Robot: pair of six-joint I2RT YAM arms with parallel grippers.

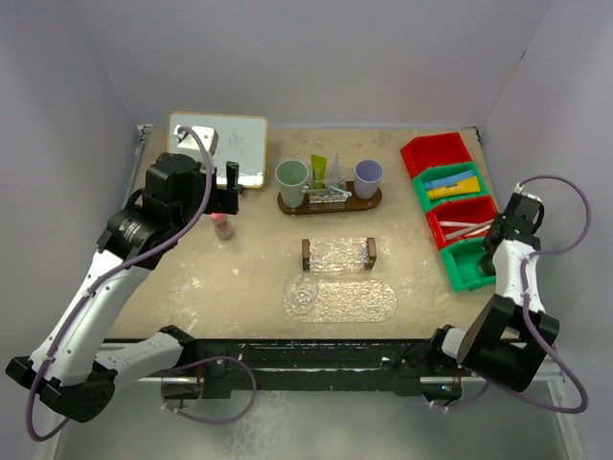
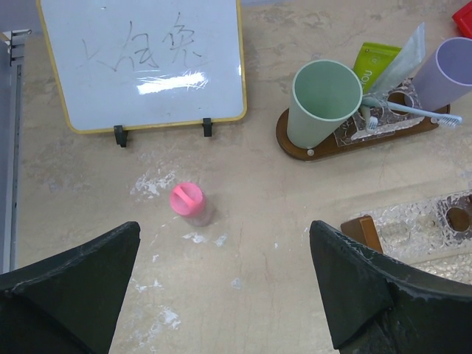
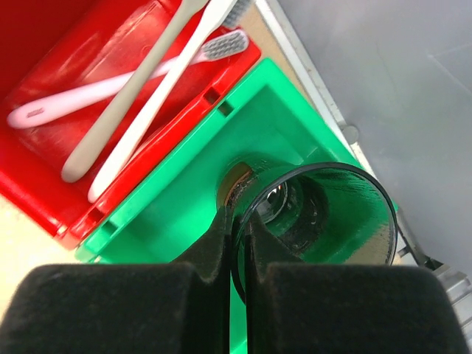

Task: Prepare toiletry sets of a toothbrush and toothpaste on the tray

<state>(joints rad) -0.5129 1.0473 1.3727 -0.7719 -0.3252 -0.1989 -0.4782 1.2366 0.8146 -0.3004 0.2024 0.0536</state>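
Cup-fetching step: the right pincer (image 3: 237, 227) is clamped on a clear cup (image 3: 317, 217) by its rim, inside the green bin (image 3: 184, 195); the left pincer (image 2: 225, 247) gapes idle. The next move is probably a straight lift out, then a release near the bins.

The green plastic bin (image 3: 184, 192) looks glossy, the clear cup (image 3: 361, 221) shiny, the tabletop (image 2: 280, 221) matt.

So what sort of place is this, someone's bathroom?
Probably a robot test bench, not a bathroom: a left arm and a right arm bolted to a table walled by white panels, toothbrushes sorted into coloured bins, and a whiteboard.
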